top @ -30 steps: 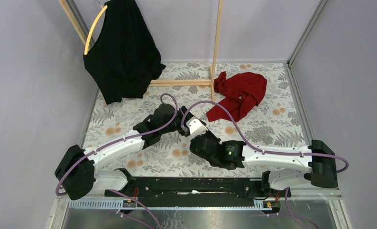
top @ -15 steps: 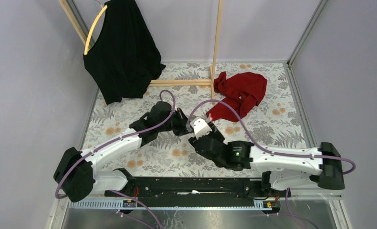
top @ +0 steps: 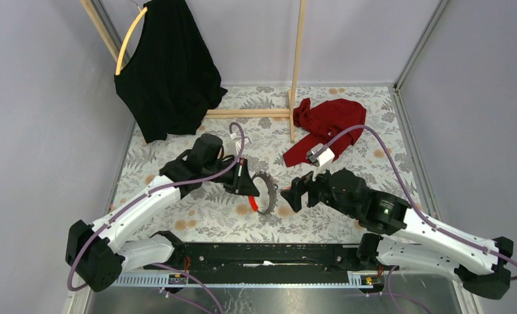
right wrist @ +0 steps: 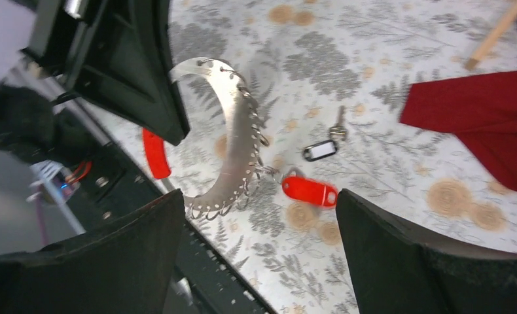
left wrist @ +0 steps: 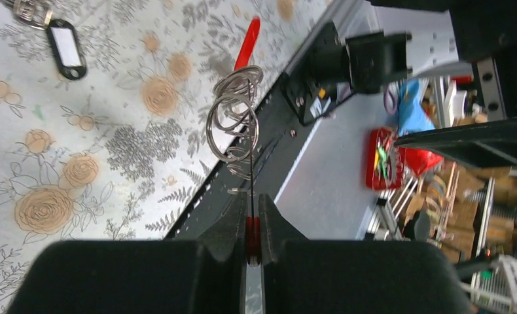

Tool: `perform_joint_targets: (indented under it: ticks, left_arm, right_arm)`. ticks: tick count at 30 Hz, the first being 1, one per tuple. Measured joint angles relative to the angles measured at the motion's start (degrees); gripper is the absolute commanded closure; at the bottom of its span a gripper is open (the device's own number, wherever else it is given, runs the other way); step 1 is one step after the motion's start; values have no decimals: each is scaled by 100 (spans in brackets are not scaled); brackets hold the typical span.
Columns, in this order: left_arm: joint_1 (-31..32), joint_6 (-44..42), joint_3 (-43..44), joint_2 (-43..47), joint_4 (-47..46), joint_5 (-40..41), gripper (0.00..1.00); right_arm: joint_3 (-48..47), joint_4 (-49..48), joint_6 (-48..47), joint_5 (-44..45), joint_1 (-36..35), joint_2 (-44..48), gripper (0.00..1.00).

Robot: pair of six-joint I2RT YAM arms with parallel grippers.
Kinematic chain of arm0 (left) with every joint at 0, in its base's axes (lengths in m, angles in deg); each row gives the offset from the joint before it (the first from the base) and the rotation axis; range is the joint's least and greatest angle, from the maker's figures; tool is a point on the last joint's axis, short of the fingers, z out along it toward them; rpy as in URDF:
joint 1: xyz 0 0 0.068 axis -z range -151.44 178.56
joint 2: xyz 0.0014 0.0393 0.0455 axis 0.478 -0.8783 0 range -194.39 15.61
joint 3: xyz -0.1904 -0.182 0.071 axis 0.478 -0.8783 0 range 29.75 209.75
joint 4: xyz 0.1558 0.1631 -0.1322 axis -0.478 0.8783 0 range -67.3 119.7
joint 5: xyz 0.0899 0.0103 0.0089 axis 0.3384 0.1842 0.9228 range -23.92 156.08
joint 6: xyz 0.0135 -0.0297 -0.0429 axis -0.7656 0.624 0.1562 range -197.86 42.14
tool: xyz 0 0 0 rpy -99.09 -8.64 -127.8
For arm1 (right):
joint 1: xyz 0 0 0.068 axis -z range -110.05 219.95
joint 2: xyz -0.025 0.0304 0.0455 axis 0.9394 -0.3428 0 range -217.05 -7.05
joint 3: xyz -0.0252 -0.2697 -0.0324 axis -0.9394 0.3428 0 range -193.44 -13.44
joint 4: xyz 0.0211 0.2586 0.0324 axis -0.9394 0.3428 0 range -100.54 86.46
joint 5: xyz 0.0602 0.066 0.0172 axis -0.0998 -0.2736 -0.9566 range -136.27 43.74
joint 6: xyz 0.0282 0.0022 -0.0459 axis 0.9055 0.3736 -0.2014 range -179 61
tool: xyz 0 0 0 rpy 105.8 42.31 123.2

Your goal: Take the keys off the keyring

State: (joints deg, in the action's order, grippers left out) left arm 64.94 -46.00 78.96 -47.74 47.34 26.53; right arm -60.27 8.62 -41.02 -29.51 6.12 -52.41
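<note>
Right wrist view gives me the best read. The thin silver strap keyring with a short red section point(right wrist: 237, 140) is pinched in the left gripper point(left wrist: 252, 208), whose fingers clamp edge-on over the red part. My right gripper point(right wrist: 259, 219) is spread wide and empty, near the loop on its right and not touching it. The red oblong key tag point(right wrist: 308, 190) sits at the loop's lower right, seemingly hooked on by a small split ring. The black-framed key tag with its small metal key point(right wrist: 321, 149) lies on the floral surface point(right wrist: 387, 39) just beyond, apparently free. I judge the red one comes next. I'd close on the tag itself, not the strap, and pull right, away from the loop, while the left holds firm.
</note>
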Motion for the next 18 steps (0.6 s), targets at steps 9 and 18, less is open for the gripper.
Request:
perform_joint_targets:
  ticks: [9, 18]
  left_arm:
    - [59, -1360, 251, 70, 1119, -1117, 100]
    - [931, -1862, 671, 254, 1486, -1513, 100]
  right_arm:
    - [111, -238, -2, -1602, 133, 310, 9]
    - [116, -752, 57, -2693, 157, -184, 16]
